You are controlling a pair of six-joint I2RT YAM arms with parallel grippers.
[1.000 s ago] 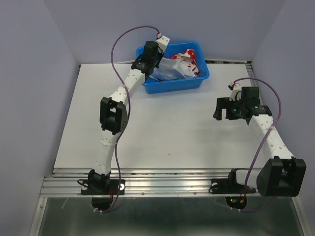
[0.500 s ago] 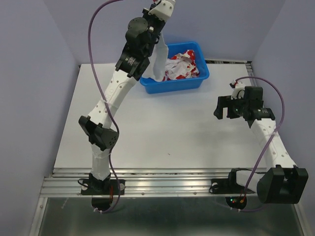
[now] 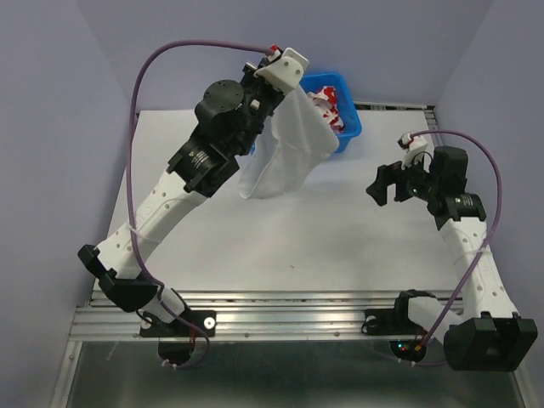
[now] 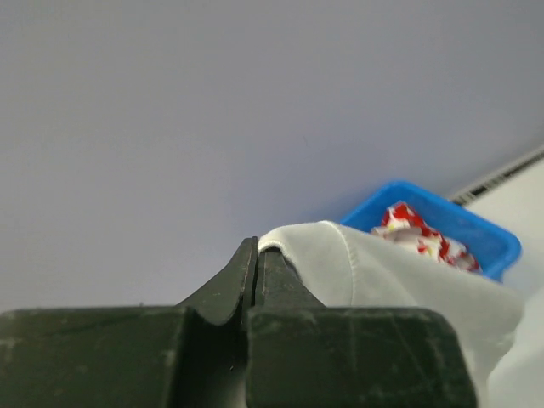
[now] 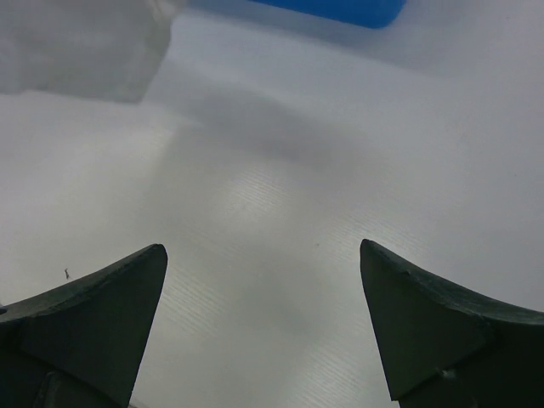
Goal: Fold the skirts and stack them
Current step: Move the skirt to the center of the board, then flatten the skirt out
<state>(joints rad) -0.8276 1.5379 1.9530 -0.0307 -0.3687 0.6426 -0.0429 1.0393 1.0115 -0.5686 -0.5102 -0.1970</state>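
**White skirt hanging from the left end effector, flowered skirt lying in the tub**

I am seeing the blue tub (image 3: 347, 121) sitting at the far edge of the counter (image 3: 297, 242). The white skirt with red blotches (image 3: 332, 104) is lying bunched inside it. From above, the raised cloth and the arm are covering the tub's left part, so I cannot tell what else is lying in there.

The left end effector (image 4: 255, 248) is pinching the plain white skirt (image 3: 285, 157) at its top edge. In the left wrist view its jaws are pressing together, with a fold of white fabric caught between them. It is holding the skirt up in the air in front of the tub. The cloth is hanging down from it in a loose, widening drape. Whether its lower hem is touching the counter just in front of the tub or hanging just above it, I cannot tell.

The right end effector (image 3: 384, 184) is hovering over the right side of the counter with its jaws spread wide, holding nothing and touching nothing. It is facing left toward the hanging skirt, and bare counter is showing between its fingers in the right wrist view. The white skirt is sitting well apart from it, off to its left.
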